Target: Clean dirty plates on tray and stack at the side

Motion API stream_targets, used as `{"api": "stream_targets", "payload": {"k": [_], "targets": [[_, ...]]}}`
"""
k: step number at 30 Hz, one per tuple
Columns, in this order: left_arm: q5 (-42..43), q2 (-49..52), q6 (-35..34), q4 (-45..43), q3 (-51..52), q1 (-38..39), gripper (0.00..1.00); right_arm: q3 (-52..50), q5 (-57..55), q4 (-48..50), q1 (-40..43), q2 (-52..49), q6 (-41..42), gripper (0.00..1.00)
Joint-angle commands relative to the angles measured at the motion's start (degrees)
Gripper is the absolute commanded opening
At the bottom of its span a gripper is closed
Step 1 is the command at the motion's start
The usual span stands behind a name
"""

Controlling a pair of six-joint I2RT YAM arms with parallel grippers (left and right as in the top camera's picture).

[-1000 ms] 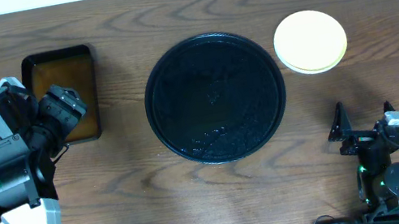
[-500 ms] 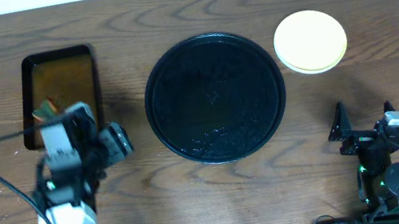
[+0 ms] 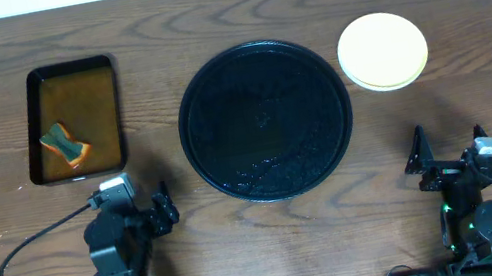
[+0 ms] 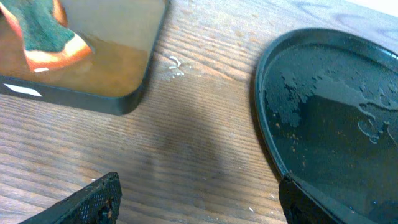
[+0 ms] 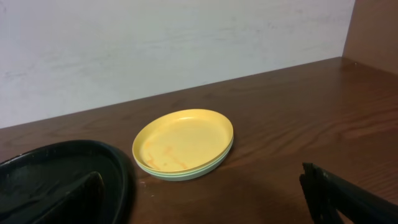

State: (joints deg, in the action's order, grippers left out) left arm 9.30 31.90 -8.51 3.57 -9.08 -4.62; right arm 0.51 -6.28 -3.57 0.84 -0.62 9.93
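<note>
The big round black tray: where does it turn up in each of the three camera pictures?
Overhead: the black tray sits in the middle of the picture.
Left wrist: it fills the right side.
Right wrist: only its edge shows, in the lower left corner.
Shared landmark: the yellow plate beside the tray shows in the overhead and right wrist views; the left wrist view misses it.

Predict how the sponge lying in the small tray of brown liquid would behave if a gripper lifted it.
The sponge sits in brown liquid, so it is probably soaked: heavier than it looks and likely to drip. Its bent, uneven outline suggests soft material that would squash when gripped rather than stay stiff. Being wet, it may also slip.
</note>
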Motion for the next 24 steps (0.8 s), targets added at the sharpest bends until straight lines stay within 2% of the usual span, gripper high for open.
{"api": "stream_targets", "payload": {"k": [1, 5, 10, 19, 24], "targets": [[-3.76, -4.52, 1.22, -0.79, 3.23, 1.33, 0.82, -0.20, -0.57, -0.04, 0.22, 0.31, -0.81, 0.99], [-4.02, -10.58, 1.22, -4.92, 8.22, 2.84, 0.82, -0.20, -0.57, -0.04, 0.22, 0.31, -0.81, 0.99], [-4.63, -21.38, 1.25, 0.20, 8.85, 2.97, 0.82, -0.20, -0.57, -0.04, 0.22, 0.31, -0.81, 0.99], [-4.63, -31.76, 1.29, 0.24, 8.85, 5.57, 0.82, -0.20, -0.57, -0.04, 0.22, 0.31, -0.81, 0.99], [-4.63, -31.80, 6.78, 0.39, 8.85, 6.05, 0.82, -0.20, -0.57, -0.04, 0.22, 0.31, -0.81, 0.99]]}}
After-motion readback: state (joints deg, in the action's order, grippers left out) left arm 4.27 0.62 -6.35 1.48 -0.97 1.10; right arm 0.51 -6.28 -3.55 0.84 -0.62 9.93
